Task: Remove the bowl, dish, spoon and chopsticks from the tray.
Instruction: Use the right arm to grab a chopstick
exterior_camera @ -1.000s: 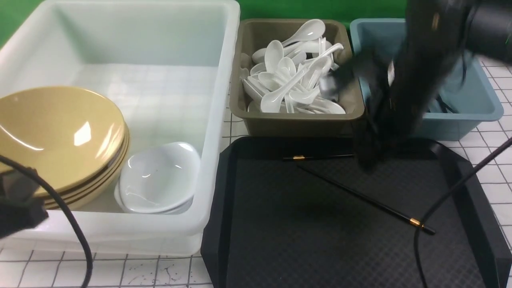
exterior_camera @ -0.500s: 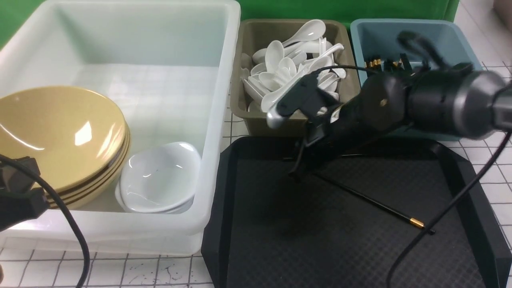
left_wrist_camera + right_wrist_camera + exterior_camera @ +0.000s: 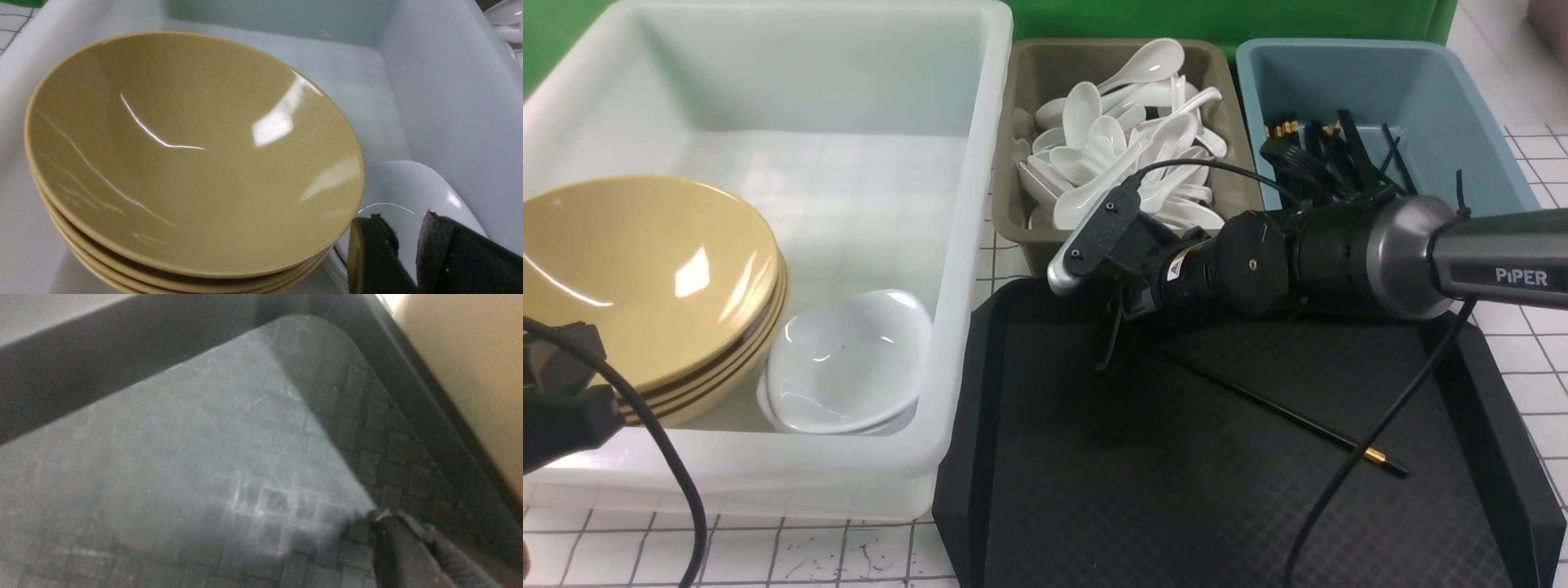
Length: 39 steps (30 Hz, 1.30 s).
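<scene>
"Where was the chopstick (image 3: 1258,400)?"

"On the tray (image 3: 1029,490), slanting from near the right gripper (image 3: 384,516) towards 4 o'clock in the front view, gold band (image 3: 1374,455) near its outer end. I could make out only that one there."

"And the fingers?"

"The right ones were clenched, tips together, near the tray's 11 o'clock corner. Whether they had pinched a stick, I couldn't tell. The left gripper (image 3: 404,215) stood parted, gripping nothing I could see, by the bowl (image 3: 849,359)."

"How would a stick have handled?"

"Light and stiff, I'd judge, smooth enough to roll or twist in a loose pinch. I'd have taken it across its middle, square to its length, tips right down on the floor."

"Anything fragile?"

"The bowl (image 3: 204,143) and dish would probably chip, but both sat in the tub (image 3: 968,245), out at 10 o'clock from the tray. Spoons (image 3: 1082,114) filled the brown bin (image 3: 1045,237); which was the task's, I couldn't say."

"Did the views differ?"

"The front view gave the stick's whole slant but hid the right tips in shadow. The right wrist view showed those tips and the woven floor, yet no stick. The left wrist view alone showed the gap between the left fingers."
</scene>
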Each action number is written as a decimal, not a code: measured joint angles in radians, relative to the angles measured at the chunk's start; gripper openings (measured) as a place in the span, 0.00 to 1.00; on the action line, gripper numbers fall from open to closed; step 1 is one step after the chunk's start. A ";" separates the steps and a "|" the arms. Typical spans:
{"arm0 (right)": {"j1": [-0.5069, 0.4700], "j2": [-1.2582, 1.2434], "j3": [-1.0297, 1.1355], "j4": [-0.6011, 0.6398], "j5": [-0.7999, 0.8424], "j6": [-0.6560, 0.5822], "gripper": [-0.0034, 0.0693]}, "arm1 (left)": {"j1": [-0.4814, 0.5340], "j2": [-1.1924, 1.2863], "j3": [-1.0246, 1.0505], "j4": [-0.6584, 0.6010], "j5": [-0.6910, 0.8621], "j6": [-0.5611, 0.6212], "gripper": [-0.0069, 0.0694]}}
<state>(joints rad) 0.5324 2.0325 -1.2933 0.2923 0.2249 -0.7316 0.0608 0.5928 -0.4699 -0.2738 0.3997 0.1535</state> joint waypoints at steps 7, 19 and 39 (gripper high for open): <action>-0.003 -0.006 -0.010 -0.001 0.146 -0.051 0.10 | 0.000 0.000 0.000 0.000 0.000 0.001 0.26; -0.001 -0.172 0.001 -0.013 0.243 -0.116 0.11 | 0.000 0.000 0.000 -0.002 -0.007 0.001 0.26; 0.065 0.019 -0.014 -0.381 0.021 -0.450 0.11 | 0.000 0.000 0.000 -0.019 -0.007 0.002 0.26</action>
<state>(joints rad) 0.5974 2.0512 -1.3072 -0.0886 0.2458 -1.1814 0.0608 0.5928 -0.4699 -0.2931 0.3932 0.1559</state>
